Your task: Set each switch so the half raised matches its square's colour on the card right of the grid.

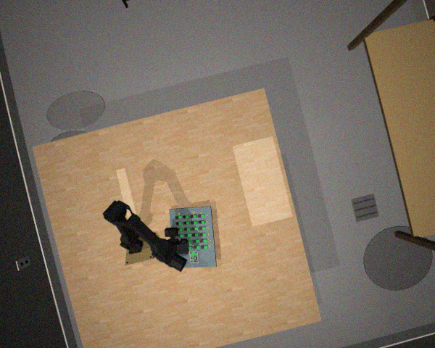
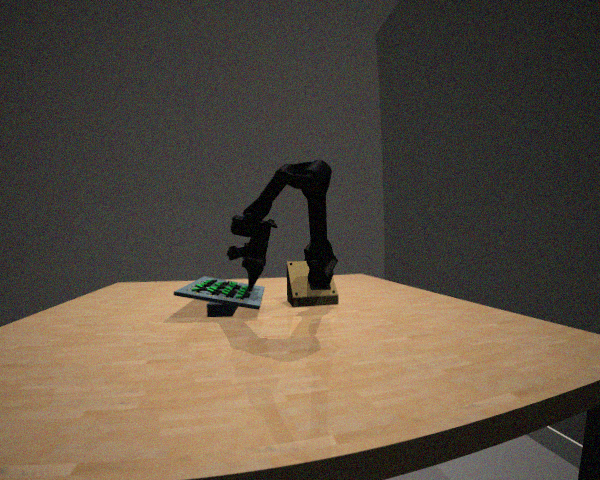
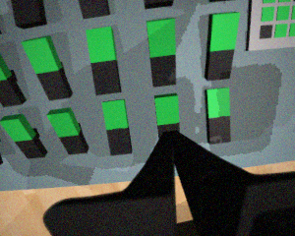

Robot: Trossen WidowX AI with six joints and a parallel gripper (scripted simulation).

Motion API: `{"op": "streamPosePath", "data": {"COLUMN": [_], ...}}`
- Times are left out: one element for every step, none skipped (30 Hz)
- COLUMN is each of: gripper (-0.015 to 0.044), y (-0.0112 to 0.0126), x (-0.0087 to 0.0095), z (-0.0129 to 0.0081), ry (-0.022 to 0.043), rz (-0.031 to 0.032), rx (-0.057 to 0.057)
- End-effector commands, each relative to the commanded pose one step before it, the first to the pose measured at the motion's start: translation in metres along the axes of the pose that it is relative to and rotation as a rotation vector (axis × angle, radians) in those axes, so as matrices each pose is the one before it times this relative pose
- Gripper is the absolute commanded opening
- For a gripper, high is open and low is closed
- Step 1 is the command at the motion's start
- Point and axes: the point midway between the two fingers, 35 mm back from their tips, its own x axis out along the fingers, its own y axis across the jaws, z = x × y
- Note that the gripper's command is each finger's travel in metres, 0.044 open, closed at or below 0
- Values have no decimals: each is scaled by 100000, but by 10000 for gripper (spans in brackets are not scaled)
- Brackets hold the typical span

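A blue-grey switch panel [image 1: 211, 225] [image 2: 256, 296] [image 3: 256, 133] carries a grid of rocker switches, each half green and half dark grey. The small card [image 1: 193, 257] [image 3: 277, 20] with green and dark squares lies at the panel's right side. My gripper [image 3: 169, 137] [image 2: 251, 285] [image 1: 183, 245] is shut and empty. Its tips rest at the dark near half of a near-row switch [image 3: 166, 110], second from the card side. The switch beside it [image 3: 218, 113] toward the card shows a lighter green half. The tips hide that dark half.
The panel stands on a small dark block [image 2: 221, 308] on the wooden table [image 1: 165, 299] [image 2: 341, 372]. The arm's base sits on a tan mount [image 2: 296, 289] [image 1: 135, 258] beside the panel. A second table [image 1: 412, 112] stands far off.
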Motion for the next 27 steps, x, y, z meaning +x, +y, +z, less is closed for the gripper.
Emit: {"op": "streamPosePath", "data": {"gripper": [0,0,0,0,0,0,0,0,0,0,0,0,0,0,0,0,0,0,0,0,0,0,0,0,0,0,0], "y": [29,0,0,-49,-57,-72,-48,10,49,48,19,0,0,0,94,300,544,782,851,889,713,440,151,0,0,0,0], "x": [78,13,13,-258,-584,-993,-1356,-1391,-1065,-645,-216,0,0,0,-32,-89,-132,-148,-126,-98,-56,-26,-7,0,0,0,0], "z": [51,0,0,-14,96,122,89,4,-53,-55,-22,0,0,0,212,636,1039,1308,1244,1141,817,467,153,0,0,0,0], "ry": [-334,0,0,398,206,361,509,531,406,244,81,0,0,0,-29,-93,-151,-157,-64,36,93,87,32,0,0,0,0], "rz": [352,1,1,-403,-138,-157,-64,104,189,159,61,0,0,0,-132,-370,-453,-251,143,425,463,330,113,0,0,0,0], "rx": [359,0,0,-334,70,105,115,82,38,12,2,0,0,0,-192,-585,-807,-593,68,556,665,502,167,0,0,0,0]}}
